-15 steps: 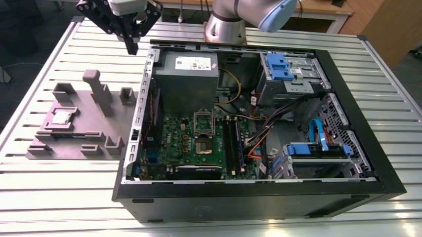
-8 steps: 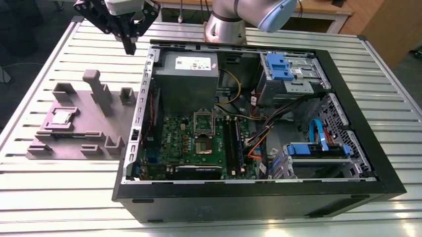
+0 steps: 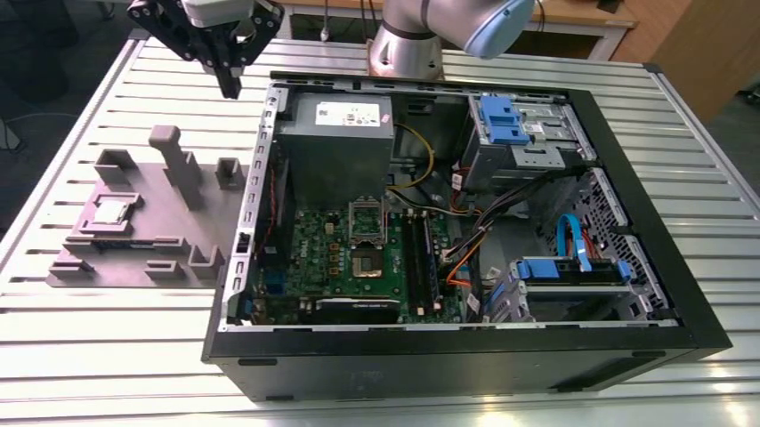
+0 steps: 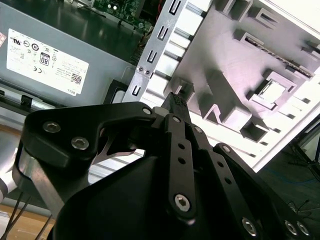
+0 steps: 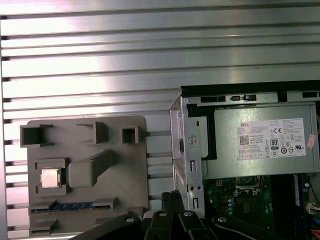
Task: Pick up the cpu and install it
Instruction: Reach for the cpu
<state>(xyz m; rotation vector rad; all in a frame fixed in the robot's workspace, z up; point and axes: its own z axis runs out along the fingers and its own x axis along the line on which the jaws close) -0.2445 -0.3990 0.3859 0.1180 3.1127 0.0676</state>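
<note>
A: Entry one. State of the fingers?

B: The gripper (image 3: 230, 87) has its fingers drawn together, tip against tip, with no gap that I can make out. Nothing is held between them. The second wrist view agrees: the black linkages meet at a single tip.

A: Location of the cpu?

B: The cpu (image 3: 113, 212) lies flat, silver top up, in a square pocket of the grey fixture plate (image 3: 202, 227). The plate rests on the slatted metal counter (image 3: 119, 356). In the exterior view the plate is at 9 o'clock from the open computer case (image 3: 475, 360), just beside its wall. The cpu's pocket is on the plate's 9 o'clock side.

A: Gripper relative to the cpu?

B: In the exterior view the gripper hangs at 10 o'clock from the case's middle, fingers pointing down. It is near the case corner that houses the grey power supply (image 3: 338, 147). The cpu is at about 7 o'clock from the fingertips, well apart from them, no contact.

A: Inside the case?

B: The green motherboard (image 3: 320, 258) lies at 6 o'clock from the power supply. Its socket (image 3: 366, 261) shows as a dark square, with a silver frame (image 3: 365, 215) at 12 o'clock from it.

A: Wrist check?

B: In the first wrist view the cpu (image 5: 50, 178) sits squarely in its pocket.
</note>
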